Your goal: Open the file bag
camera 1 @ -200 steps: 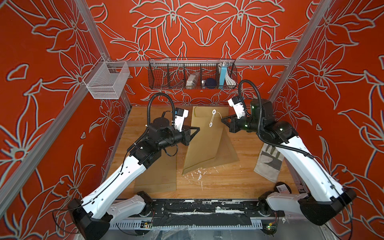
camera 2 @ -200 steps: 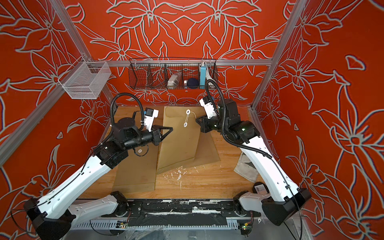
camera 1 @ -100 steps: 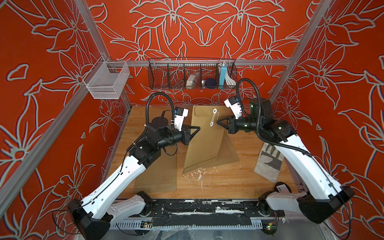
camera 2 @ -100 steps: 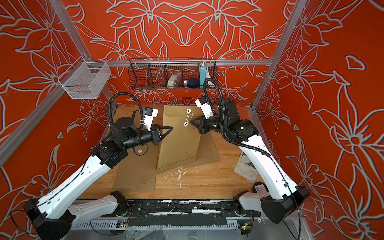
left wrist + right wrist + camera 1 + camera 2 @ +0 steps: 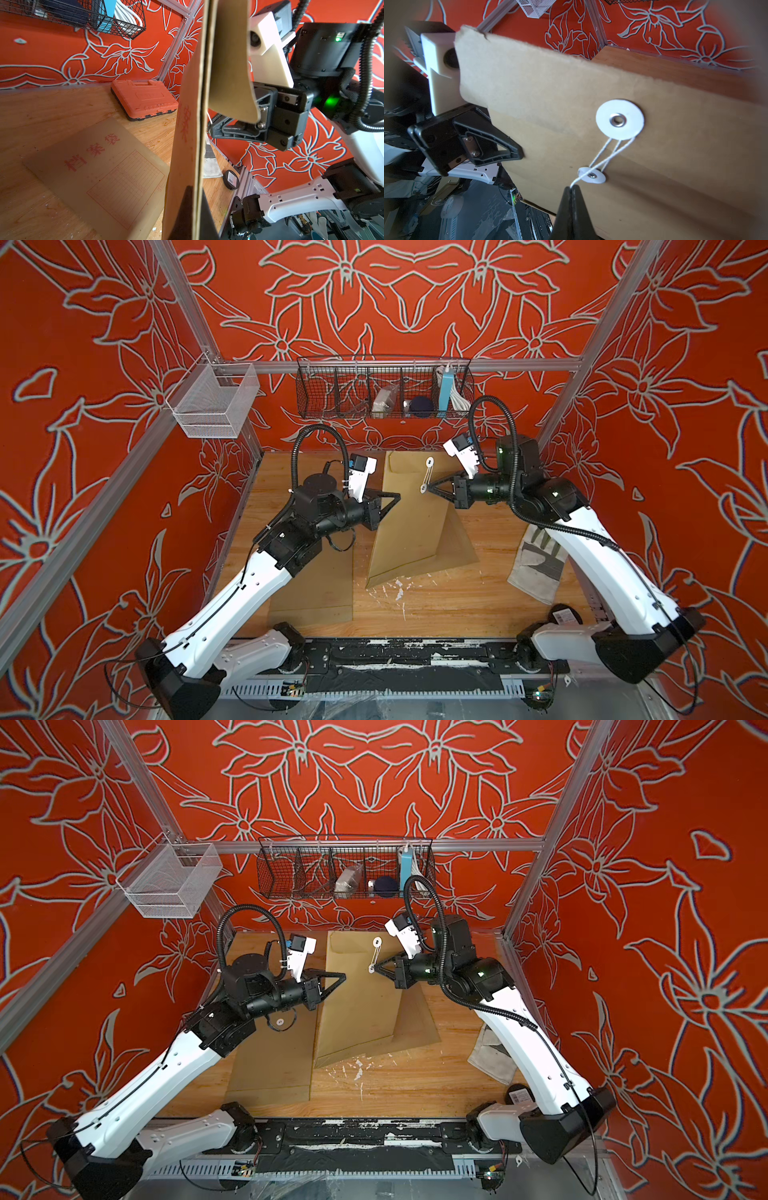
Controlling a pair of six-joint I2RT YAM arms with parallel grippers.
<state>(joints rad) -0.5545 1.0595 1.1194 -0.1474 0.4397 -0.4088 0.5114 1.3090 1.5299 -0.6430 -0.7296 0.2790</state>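
Clamping the left edge of the bag point(image 5: 411, 522), the left gripper point(image 5: 395, 497) holds it raised over the middle of the table point(image 5: 436, 605), toward the far edge, its jaws clenched on the paper; the right wrist view shows one black finger point(image 5: 508, 152) lying across the bag's face point(image 5: 571, 104). In the left wrist view the bag point(image 5: 187, 145) stands nearly on edge, and its flap point(image 5: 228, 62) curls away from the body. The bag's low corner hangs close to the table; whether it touches cannot be told. The right gripper point(image 5: 573, 189) is squeezed closed on the loose end of the white string point(image 5: 604, 158), just beside the lower washer point(image 5: 591, 175). Two strands run from that washer up to the larger upper washer point(image 5: 619, 119) on the flap. In both top views the two grippers face each other across the bag point(image 5: 357, 1002), the right gripper point(image 5: 430, 488) at its face. A second bag point(image 5: 316, 585) lies flat near the front left corner, partly under the left arm. A third bag point(image 5: 457, 539) lies flat beneath the raised one. A glove point(image 5: 540, 564) rests along the right edge, and a tool case point(image 5: 143, 97) sits in the far right corner.
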